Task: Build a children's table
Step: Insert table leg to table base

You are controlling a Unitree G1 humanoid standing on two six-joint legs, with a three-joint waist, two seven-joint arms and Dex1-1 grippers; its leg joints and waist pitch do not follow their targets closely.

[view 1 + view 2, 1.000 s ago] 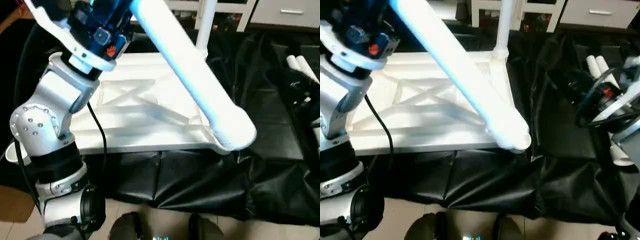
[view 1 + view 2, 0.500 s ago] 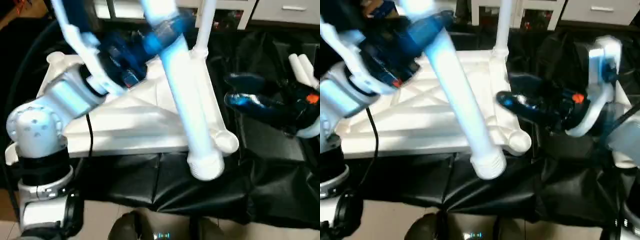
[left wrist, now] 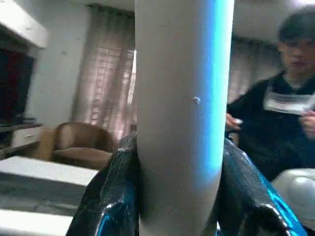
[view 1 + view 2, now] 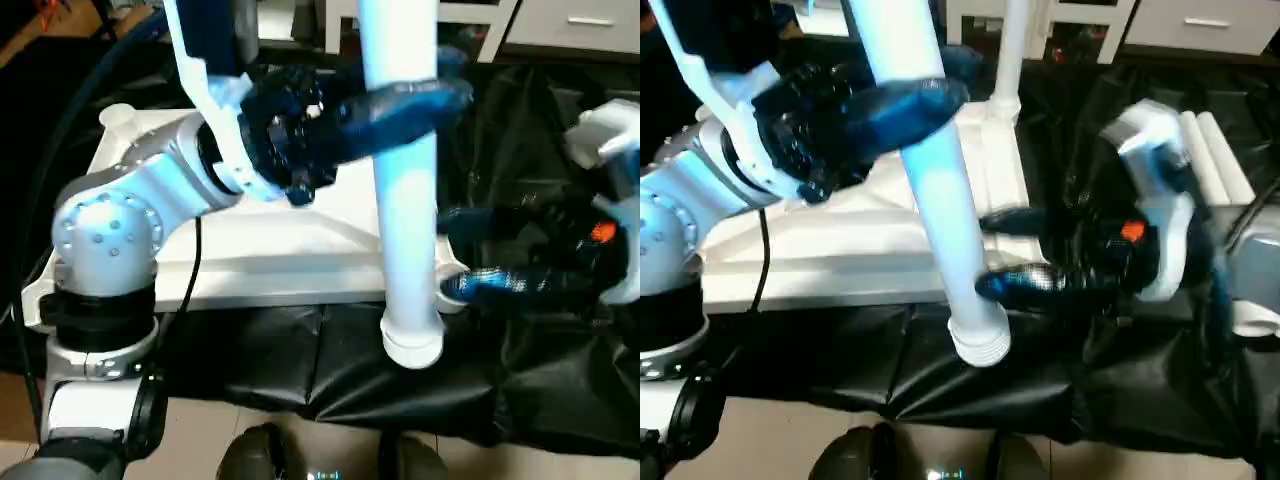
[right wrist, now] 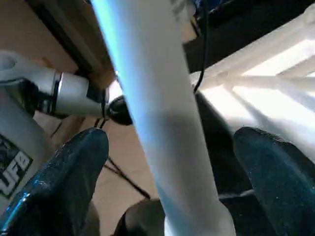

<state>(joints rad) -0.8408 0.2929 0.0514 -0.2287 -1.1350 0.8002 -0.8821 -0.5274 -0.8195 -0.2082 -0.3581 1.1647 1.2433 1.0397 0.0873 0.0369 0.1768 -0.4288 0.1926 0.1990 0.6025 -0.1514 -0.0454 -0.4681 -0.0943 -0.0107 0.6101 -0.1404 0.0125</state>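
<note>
white plastic top (image 4: 300,240), underside up w/ x-ribs showing, lies on black sheet (image 4: 560,390) over floor; near edge of top runs along sheet's front part, round socket at its near right corner partly hidden behind held leg.

leg (image 4: 405,200), white tube: held nearly upright by left gripper (image 4: 400,100), black fingers clamped round it on both sides about mid-length. threaded lower end (image 4: 412,340) hangs just in front of top's near right corner, over the sheet; contact w/ socket can't be told. left wrist view: leg (image 3: 182,123) fills the gap betw. both fingers (image 3: 110,196), pressed to it.

2nd leg (image 4: 1008,55): stands upright at top's far right corner, seated there.

spare legs (image 4: 1220,160): two white tubes lying side by side on sheet near its right edge, well apart from top.

right gripper (image 4: 1005,250): jaws wide, both fingertips just short of held leg's lower part, on its right side, near top's right corner; not closed on it. right wrist view: leg (image 5: 157,118) seen just beyond the open fingers, gap visible each side.

person (image 3: 280,118): dark top, seen in left wrist view beyond leg, hands raised near chest.

brown armchair (image 3: 81,147), curtains behind it, same view.
</note>
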